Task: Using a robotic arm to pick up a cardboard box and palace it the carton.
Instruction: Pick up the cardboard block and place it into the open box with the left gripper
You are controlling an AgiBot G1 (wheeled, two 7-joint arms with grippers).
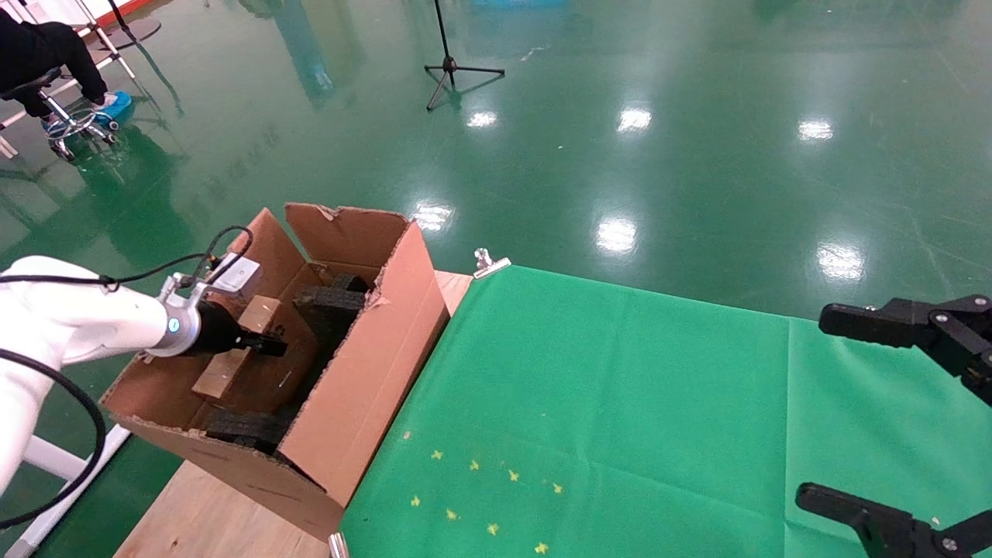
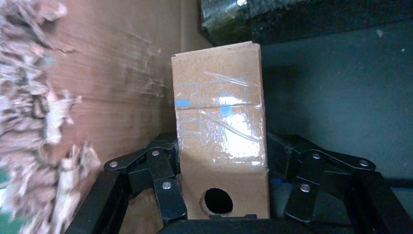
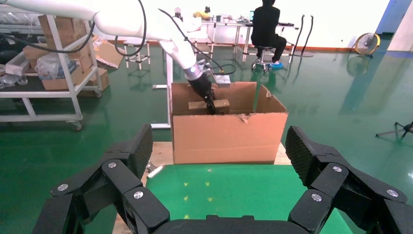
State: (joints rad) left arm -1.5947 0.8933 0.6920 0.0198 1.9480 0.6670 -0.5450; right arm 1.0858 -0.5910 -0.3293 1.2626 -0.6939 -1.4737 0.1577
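Both fingers of my left gripper point(image 2: 219, 195) clamp the cardboard box point(image 2: 219, 131) inside the carton point(image 1: 364, 372). Releasing now, it might snag the black foam point(image 1: 329, 306). Right gripper point(image 3: 219, 195) idles, spread apart.

- One carton point(image 1: 364, 364).
- One cardboard box point(image 1: 236, 349).
- Two grippers: left gripper point(image 1: 267, 345), right gripper point(image 1: 891, 411).
- Black foam pads point(image 1: 329, 306) inside: seemingly two, partly hidden.
- One green cloth point(image 1: 620, 403).
- One tripod stand point(image 1: 457, 70).
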